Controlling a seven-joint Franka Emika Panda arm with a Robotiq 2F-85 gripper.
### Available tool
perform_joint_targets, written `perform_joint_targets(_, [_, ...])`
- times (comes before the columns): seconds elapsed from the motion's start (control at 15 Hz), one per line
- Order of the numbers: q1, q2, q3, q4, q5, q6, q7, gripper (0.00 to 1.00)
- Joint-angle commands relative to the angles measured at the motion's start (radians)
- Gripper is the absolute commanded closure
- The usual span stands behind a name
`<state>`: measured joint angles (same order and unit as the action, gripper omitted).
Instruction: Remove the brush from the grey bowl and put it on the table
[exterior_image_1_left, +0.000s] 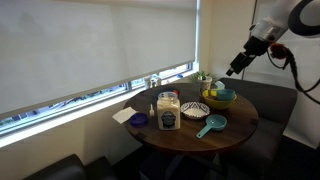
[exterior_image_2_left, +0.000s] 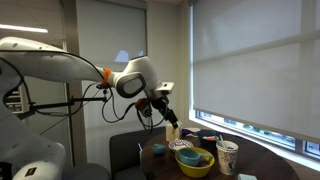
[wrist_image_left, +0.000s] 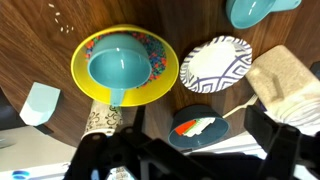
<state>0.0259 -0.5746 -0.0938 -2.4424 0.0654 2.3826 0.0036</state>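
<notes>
My gripper (exterior_image_1_left: 235, 70) hovers above table (wrist_image_left: 30, 60), jaws spread wide, nothing held. Brush (wrist_image_left: 195, 126) lies in grey bowl (wrist_image_left: 174, 132), 6 o'clock in wrist view; yellow bowl (wrist_image_left: 78, 70) at its 10 o'clock.

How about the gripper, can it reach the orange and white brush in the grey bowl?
Probably yes: the gripper hangs open above the dishes, and the orange and white brush lies uncovered in the grey bowl, nothing over it.

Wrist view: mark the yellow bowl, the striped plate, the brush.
yellow bowl (wrist_image_left: 78, 66), wrist view, on its left rim.
striped plate (wrist_image_left: 215, 65), wrist view, on its centre.
brush (wrist_image_left: 195, 127), wrist view, on its orange-white part.
</notes>
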Motion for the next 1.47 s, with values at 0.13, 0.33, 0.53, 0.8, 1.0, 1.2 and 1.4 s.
perform_joint_targets(0.13, [0.026, 0.262, 0.039, 0.264, 0.045, 0.051, 0.002, 0.00])
perform_joint_targets(0.33, [-0.004, 0.361, 0.064, 0.385, 0.014, 0.029, 0.069, 0.00])
perform_joint_targets(0.53, [-0.024, 0.459, 0.057, 0.507, 0.010, 0.001, 0.109, 0.00])
perform_joint_targets(0.8, [-0.041, 0.565, 0.059, 0.642, -0.020, -0.042, 0.150, 0.00])
perform_joint_targets(1.0, [-0.039, 0.604, 0.058, 0.702, -0.032, -0.070, 0.147, 0.00])
perform_joint_targets(1.2, [-0.039, 0.579, 0.055, 0.643, -0.005, -0.033, 0.120, 0.00])
perform_joint_targets(1.4, [-0.040, 0.578, 0.055, 0.642, -0.005, -0.032, 0.120, 0.00])
